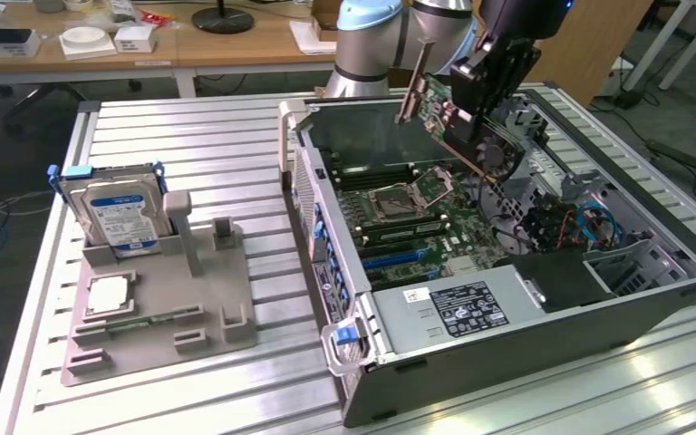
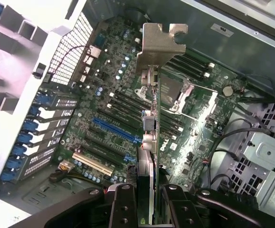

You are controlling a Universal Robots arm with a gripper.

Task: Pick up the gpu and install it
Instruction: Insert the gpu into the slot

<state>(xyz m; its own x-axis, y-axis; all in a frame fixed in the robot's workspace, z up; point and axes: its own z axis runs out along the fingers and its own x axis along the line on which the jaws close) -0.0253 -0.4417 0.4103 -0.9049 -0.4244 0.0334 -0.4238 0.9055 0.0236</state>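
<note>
- The pick-up is done: the gpu (image 1: 451,113) is off the desk (image 1: 203,127) and in the air above the open computer case (image 1: 638,299).
- The gripper (image 2: 149,211) holds it, with the black fingers (image 2: 123,209) closed narrowly on the two faces of the thin card.
- Installing is not yet done. In the exterior view the card hangs tilted over the green motherboard (image 1: 433,227), apart from it and seated in no slot.
- In the wrist view the card shows edge-on, above the row of long slots, among them the blue slot (image 2: 113,130). Which slot it lines up with is hard to tell from here.
- The card is a flat, stiff rectangle with a green circuit-board side. Its end bracket (image 2: 163,45) is bare silver metal, bent and notched at the tip.
- The case is dark sheet metal with a perforated wall, and the desk is ribbed, shiny aluminium.
- On the exterior view's left, a grey moulded holder (image 1: 203,308) carries a silver hard drive (image 1: 119,213) standing upright.
</note>
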